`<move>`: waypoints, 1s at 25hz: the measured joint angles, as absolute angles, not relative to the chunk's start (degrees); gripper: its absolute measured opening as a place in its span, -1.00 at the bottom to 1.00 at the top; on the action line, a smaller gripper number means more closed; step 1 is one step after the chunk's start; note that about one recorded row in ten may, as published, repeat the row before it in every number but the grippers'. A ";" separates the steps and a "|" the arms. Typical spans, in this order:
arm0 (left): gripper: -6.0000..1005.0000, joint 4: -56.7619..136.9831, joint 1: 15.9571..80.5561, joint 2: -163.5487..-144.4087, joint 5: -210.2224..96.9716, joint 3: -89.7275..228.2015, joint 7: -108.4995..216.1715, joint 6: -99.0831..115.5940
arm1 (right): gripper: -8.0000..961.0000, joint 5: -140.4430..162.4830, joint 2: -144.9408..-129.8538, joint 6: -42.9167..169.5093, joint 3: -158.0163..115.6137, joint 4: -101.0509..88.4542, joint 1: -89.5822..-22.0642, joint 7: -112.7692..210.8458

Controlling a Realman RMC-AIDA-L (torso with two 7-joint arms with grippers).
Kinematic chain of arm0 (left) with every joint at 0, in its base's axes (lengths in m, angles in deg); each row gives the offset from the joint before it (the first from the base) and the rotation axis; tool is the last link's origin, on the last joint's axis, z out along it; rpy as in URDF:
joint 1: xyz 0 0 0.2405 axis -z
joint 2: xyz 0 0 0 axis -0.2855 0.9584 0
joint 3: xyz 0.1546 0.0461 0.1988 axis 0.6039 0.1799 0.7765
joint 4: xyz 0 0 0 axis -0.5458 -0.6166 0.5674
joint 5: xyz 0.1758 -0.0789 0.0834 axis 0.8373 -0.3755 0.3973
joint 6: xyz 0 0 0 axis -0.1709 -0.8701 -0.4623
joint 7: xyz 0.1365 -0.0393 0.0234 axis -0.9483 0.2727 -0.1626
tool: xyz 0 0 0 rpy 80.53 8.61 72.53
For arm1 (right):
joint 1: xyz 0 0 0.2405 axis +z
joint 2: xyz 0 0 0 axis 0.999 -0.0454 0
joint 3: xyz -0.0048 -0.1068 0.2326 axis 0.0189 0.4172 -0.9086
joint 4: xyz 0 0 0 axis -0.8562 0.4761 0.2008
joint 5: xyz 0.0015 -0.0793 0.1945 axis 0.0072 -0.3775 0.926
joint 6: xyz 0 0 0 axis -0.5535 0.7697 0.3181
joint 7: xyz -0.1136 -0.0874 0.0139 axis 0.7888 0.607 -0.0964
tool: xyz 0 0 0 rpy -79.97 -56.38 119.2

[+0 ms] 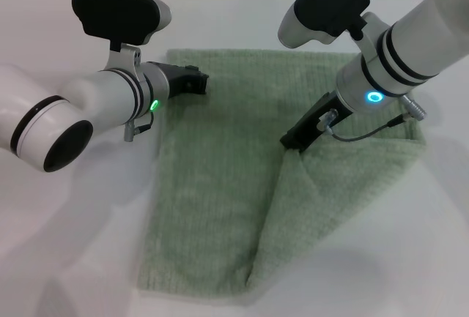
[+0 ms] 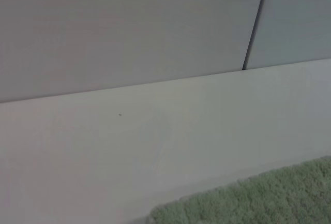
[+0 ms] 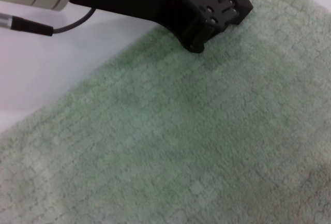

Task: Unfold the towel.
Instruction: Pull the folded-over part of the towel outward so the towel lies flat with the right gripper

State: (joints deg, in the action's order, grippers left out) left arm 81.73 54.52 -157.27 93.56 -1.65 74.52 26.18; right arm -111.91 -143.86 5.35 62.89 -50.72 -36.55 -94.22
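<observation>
Pale sage-green terry covers part of the white counter (image 1: 80, 258) — the towel (image 1: 212, 185) lies with its long axis running from the near edge toward the far wall, its far-left part flat in a single layer. Its right part is not flat: a large triangular flap (image 1: 330, 200) is folded over, its free edge running from the near edge up toward the middle, where the cloth rises to a peak. The pile is seen as fine, ribbed and fuzzy in the right wrist view, without visible stains.

That peak is met by the right gripper (image 1: 293, 143), whose dark jaws are pressed into the fold and appear closed on the towel, the cloth being lifted slightly at that point. The flap spreads from the jaws toward the robot's right and near side, so the coming move is judged to turn on drawing that held edge outward to the right, across the crease, until the doubled layer is laid open.

The left gripper (image 1: 196, 81) is held low over the far-left corner of the towel, just at its edge; whether its jaws are wide or narrow cannot be told. The right arm is the nearer one to the fold — the left seems placed to pin the corner.
</observation>
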 joint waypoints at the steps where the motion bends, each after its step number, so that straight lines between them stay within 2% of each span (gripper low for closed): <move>1: -0.99 81.77 54.42 -157.27 93.62 -1.70 74.52 26.27 | -0.83 -111.90 -143.86 5.33 62.89 -50.79 -36.55 -94.22; 2: -0.99 81.77 54.42 -157.27 93.62 -1.70 74.52 26.29 | -0.88 -111.91 -143.87 5.30 62.89 -50.83 -36.56 -94.22; 25: -0.99 81.82 54.36 -157.24 93.76 -1.75 74.52 26.60 | -0.88 -114.17 -143.67 -1.81 62.53 -61.27 -38.71 -94.83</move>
State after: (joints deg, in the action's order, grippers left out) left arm 81.82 54.36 -157.24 93.76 -1.75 74.52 26.60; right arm -114.17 -143.67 -1.81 62.53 -61.27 -38.71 -94.83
